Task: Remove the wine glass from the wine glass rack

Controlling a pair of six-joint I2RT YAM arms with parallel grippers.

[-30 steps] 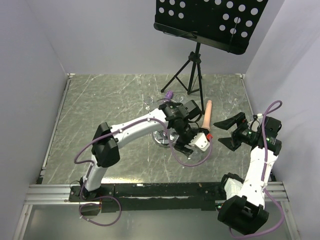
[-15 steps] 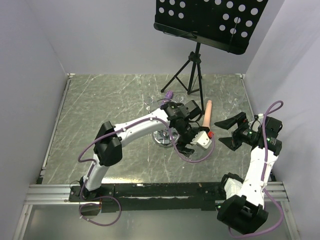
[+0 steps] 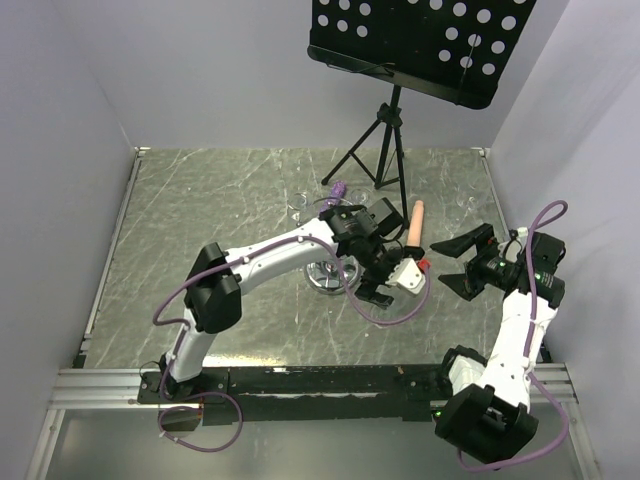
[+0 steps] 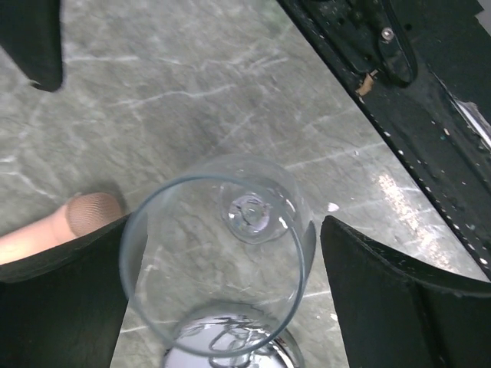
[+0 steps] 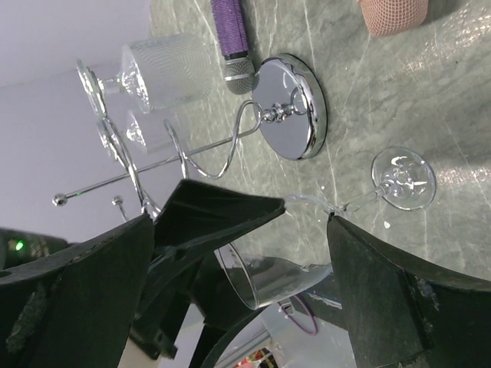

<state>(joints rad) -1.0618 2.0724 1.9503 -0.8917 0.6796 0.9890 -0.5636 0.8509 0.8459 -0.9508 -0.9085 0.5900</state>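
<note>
The wine glass (image 4: 222,307) stands upright on the table between my left gripper's (image 4: 226,230) open black fingers, rim toward the camera, foot (image 4: 249,208) seen through the bowl. In the right wrist view its bowl (image 5: 268,280) is off the rack, between the left gripper's open fingers, and its foot (image 5: 403,178) is on the table. The chrome wine glass rack (image 5: 295,107) stands behind it with two more glasses (image 5: 165,73) hanging on its loops. In the top view my left gripper (image 3: 385,285) is just right of the rack's base (image 3: 322,280). My right gripper (image 3: 440,265) is open and empty, facing the glass.
A beige microphone-like cylinder (image 3: 415,228) lies right of the rack, and a purple one (image 3: 338,188) lies behind it. A black tripod music stand (image 3: 390,140) is at the back. The black front rail (image 4: 399,77) runs along the table's near edge.
My left gripper has shifted slightly away from the near edge and to the right. The right arm has barely moved.
</note>
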